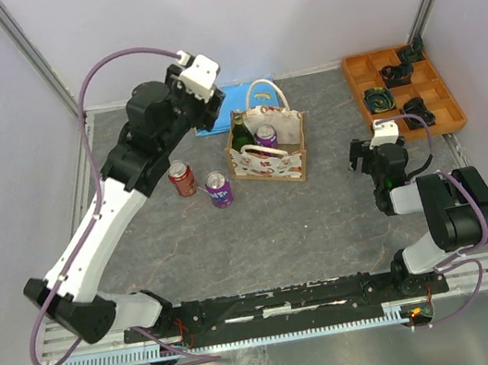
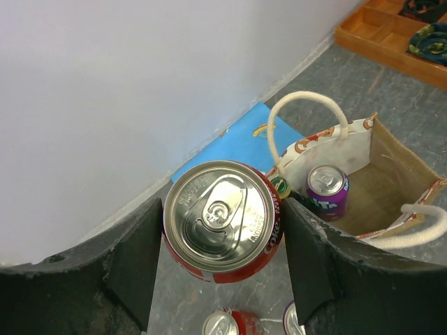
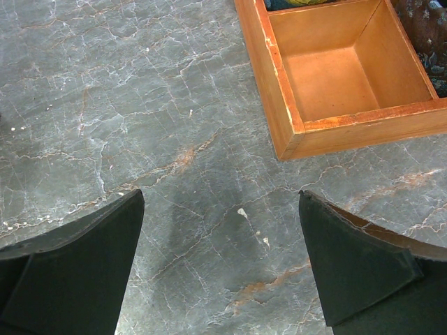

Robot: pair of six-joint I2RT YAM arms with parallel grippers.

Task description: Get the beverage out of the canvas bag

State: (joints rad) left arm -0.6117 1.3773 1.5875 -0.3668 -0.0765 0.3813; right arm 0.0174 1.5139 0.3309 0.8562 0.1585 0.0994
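My left gripper (image 2: 223, 209) is clamped on a red aluminium drink can (image 2: 222, 234), held in the air beside the small beige canvas bag (image 2: 328, 150). The bag holds a purple can (image 2: 327, 183) and a green bottle (image 2: 281, 187). I judge this the carry-out step. Next, I lower the can upright onto the grey table (image 1: 306, 219) by the 2 loose cans (image 1: 182, 179). My right gripper (image 3: 220, 209) hangs open.

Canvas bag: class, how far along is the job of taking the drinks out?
Looks done: a red can and a purple can stand on the table outside the canvas bag. In hand: the left gripper is shut on a second red can, held up beside the bag. Remaining: a second purple can and a green bottle inside. The right gripper is open.
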